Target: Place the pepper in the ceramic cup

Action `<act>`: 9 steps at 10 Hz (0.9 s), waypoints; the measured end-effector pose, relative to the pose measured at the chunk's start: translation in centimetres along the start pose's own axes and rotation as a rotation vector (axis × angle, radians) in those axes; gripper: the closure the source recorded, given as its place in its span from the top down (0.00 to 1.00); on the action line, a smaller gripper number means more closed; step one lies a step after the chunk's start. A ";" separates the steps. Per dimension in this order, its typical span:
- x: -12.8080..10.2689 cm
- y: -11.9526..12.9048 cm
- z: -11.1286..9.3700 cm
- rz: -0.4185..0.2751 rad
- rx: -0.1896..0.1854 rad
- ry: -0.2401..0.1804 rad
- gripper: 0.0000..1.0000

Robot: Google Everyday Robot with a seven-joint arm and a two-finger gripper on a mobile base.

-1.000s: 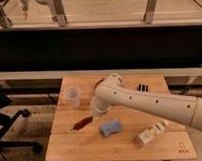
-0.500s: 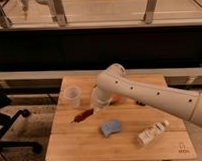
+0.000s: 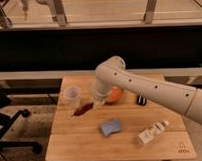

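Observation:
The pepper (image 3: pixel 81 110) is dark red-brown and hangs over the wooden table (image 3: pixel 162 148), just in front of and to the right of the ceramic cup (image 3: pixel 71 94). The cup is small, pale, and stands upright near the table's back left. My gripper (image 3: pixel 98 101) hangs down from the white arm (image 3: pixel 145 88), which reaches in from the right. It sits right at the pepper's right end, high over the table. It holds the pepper.
An orange bowl (image 3: pixel 115 95) stands just right of the gripper, partly hidden by the arm. A blue sponge (image 3: pixel 111 127) lies in front of it. A white bottle (image 3: pixel 152 132) lies at the front right. A small dark object (image 3: pixel 140 99) sits behind the bottle.
The arm has moved back and the gripper has risen, still at the pepper's right end. The pepper has shifted slightly towards the cup.

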 end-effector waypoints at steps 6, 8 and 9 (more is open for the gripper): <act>-0.1 -4.4 -0.4 -0.023 0.020 -0.003 0.05; -0.7 -6.4 0.0 -0.042 0.024 0.002 0.05; -1.0 -7.1 0.1 -0.050 0.027 0.003 0.05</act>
